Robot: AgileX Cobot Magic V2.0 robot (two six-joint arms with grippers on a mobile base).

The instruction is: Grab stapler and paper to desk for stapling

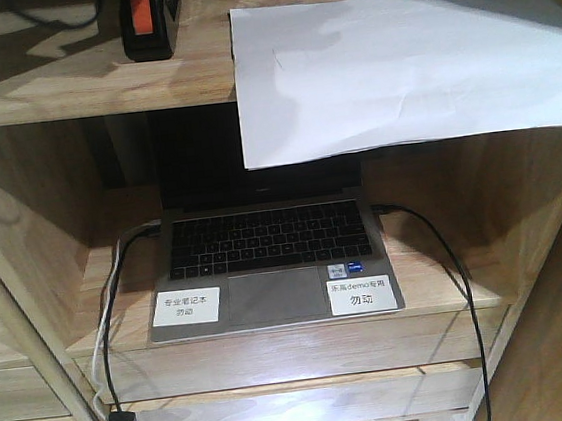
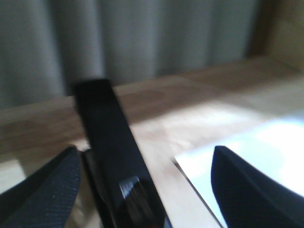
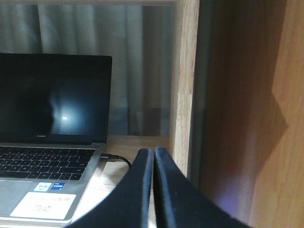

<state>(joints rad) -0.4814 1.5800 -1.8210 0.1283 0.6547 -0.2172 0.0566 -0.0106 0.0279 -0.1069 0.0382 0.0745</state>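
Observation:
The black stapler point(image 1: 148, 23), with its orange-red patch, stands on the top shelf at the left. The white paper point(image 1: 396, 58) lies to its right and overhangs the shelf's front edge. Neither gripper shows in the front view. In the blurred left wrist view, my left gripper point(image 2: 145, 149) is open with the stapler point(image 2: 109, 142) ahead of its fingers, towards the left finger point(image 2: 47, 180); the paper's corner point(image 2: 266, 147) lies by the right finger. My right gripper point(image 3: 154, 152) is shut on nothing, in front of the laptop compartment. The desk is out of view.
An open laptop point(image 1: 266, 262) sits on the lower shelf, with cables point(image 1: 461, 292) running off both sides. In the right wrist view the laptop point(image 3: 52, 118) is to the left and a wooden upright point(image 3: 185, 85) stands just behind the fingers. Grey curtains hang behind the shelf.

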